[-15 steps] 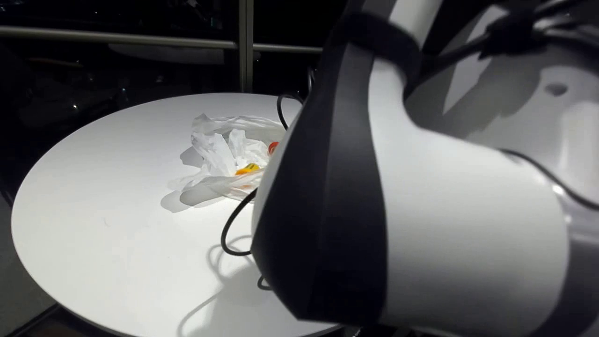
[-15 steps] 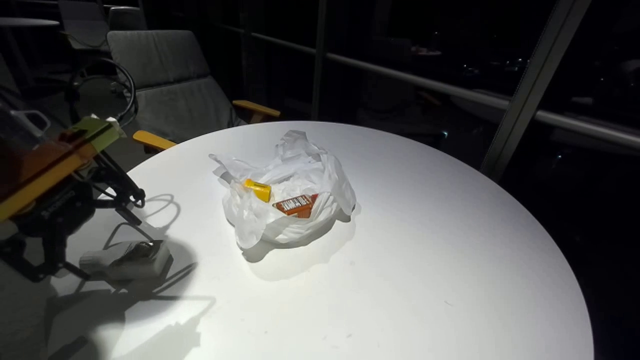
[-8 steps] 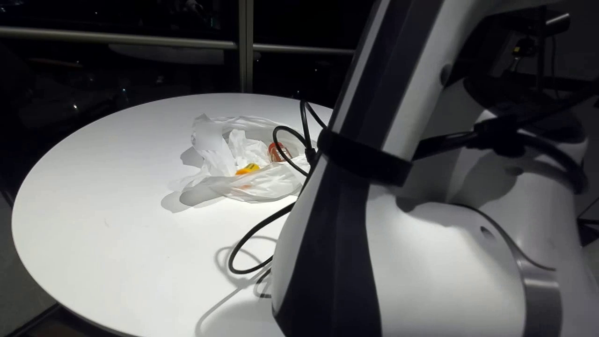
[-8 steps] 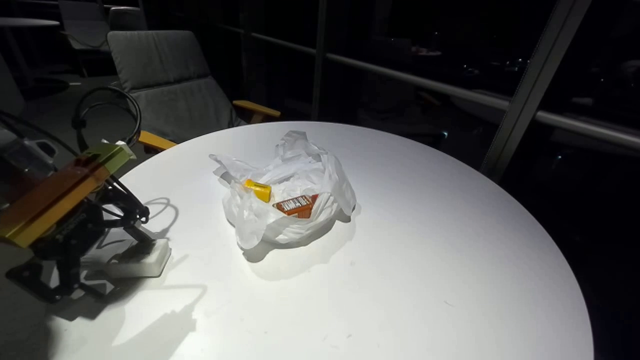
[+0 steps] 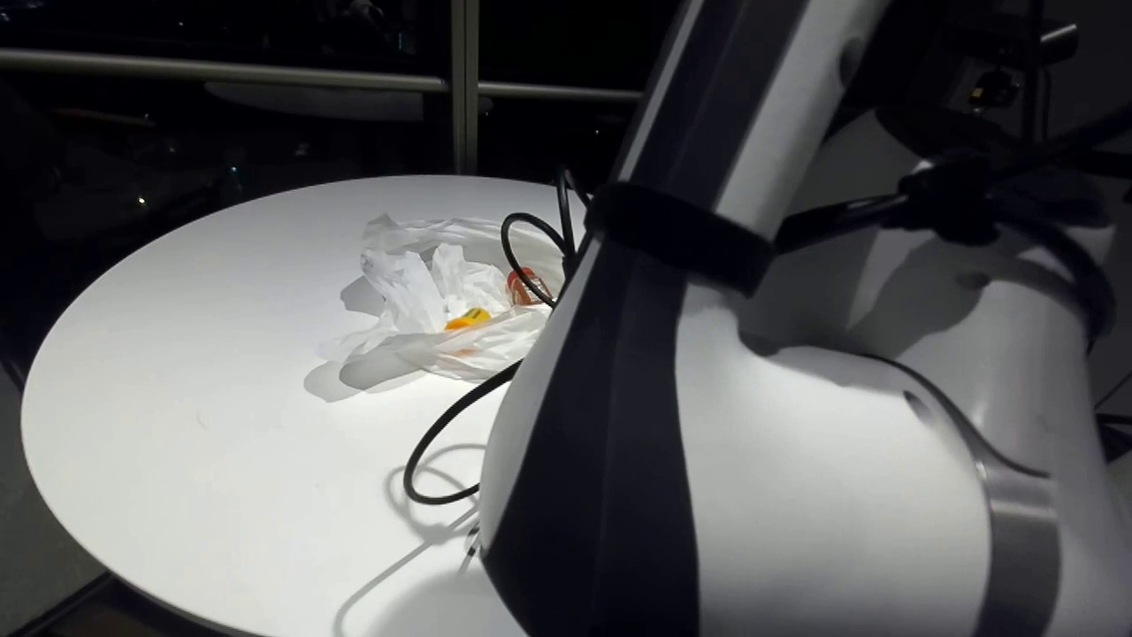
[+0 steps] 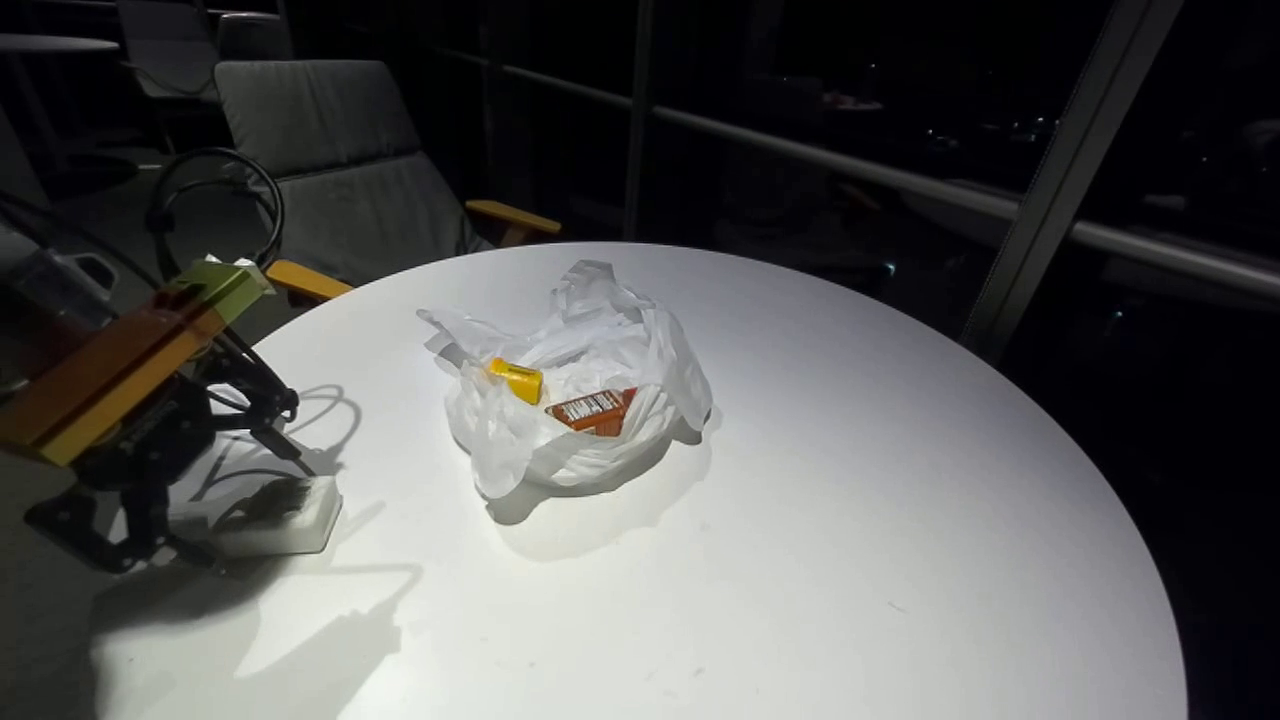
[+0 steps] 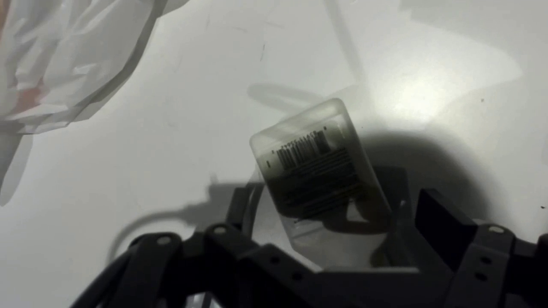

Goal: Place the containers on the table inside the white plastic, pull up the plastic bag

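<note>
The hand point(image 6: 255, 514) stands over the box point(image 6: 285, 530) with its fingers point(image 7: 445, 226) apart, one to either side; nothing is clamped, and how deep they reach cannot be told. The box lies on the table point(image 6: 850, 520) between them, askew to the way they would close, so the likeliest trouble is one finger meeting an edge first and twisting or shoving the box rather than gripping it. A shadow point(image 7: 334, 214) darkens the end nearer the hand, making height hard to judge: closing too high might catch only the top edge and let the smooth-looking sides slip. Past the hand and well apart from it, the bag point(image 6: 580, 465) sits slumped and open. Its thin rim could fold inward or cling to the fingers, so that the box drops outside. Inside the bag, on the side nearer the hand, the pot point(image 6: 518, 382) leans close to the rim; a lopsided pull could roll it out. Farther from the hand, the flat orange printed container lies in the bag; it looks the heavier, so lifting one side only could tip it over the low edge.
</note>
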`<state>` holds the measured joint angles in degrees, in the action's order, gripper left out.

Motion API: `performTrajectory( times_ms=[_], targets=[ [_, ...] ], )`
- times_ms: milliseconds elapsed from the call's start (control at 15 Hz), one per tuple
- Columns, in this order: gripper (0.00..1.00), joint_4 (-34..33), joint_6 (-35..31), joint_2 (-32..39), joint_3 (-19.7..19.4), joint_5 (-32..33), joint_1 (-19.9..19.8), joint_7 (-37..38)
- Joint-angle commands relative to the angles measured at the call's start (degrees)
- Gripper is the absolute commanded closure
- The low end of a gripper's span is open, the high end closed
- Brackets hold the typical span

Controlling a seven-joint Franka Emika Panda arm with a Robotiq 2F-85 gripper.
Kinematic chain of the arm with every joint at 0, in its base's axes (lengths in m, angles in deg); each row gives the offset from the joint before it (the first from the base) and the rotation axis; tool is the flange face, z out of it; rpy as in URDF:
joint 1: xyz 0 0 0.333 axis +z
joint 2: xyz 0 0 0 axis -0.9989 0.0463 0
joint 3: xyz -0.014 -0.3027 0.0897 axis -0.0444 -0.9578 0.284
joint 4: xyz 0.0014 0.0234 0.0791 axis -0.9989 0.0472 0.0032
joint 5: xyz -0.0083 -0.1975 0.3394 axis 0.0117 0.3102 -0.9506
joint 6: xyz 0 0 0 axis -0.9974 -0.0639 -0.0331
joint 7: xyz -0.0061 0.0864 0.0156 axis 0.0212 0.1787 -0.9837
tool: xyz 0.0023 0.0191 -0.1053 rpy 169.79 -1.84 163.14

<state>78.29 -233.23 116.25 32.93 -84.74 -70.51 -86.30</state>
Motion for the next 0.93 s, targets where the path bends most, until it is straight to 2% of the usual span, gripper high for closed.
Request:
performTrajectory(
  times_ms=[0,200,267,533,600,667,733,800,867],
  targets=[
    [0.00,-3.44,-0.22,1.14,-0.02,-0.21,-0.48,-2.44],
    [0.00,-5.08,-1.28,3.20,-0.66,0.10,0.24,-2.30],
    [0.18,-5.02,-1.81,3.65,-0.79,-0.03,0.39,-2.27],
    [0.51,-3.58,-3.71,3.93,-0.75,-0.84,0.12,-2.23],
    [0.57,-3.37,-4.58,3.37,-0.44,-1.41,0.02,-2.23],
    [0.63,-2.93,-1.95,0.47,-4.53,-4.02,4.61,-2.20],
    [0.64,-2.66,-2.56,-0.59,-4.51,-5.48,4.80,-2.25],
    [0.64,-3.21,-7.04,0.24,-0.47,-5.11,0.86,-2.25],
    [0.64,-3.50,-8.80,-1.02,0.29,-6.89,0.97,-2.41]
  ],
)
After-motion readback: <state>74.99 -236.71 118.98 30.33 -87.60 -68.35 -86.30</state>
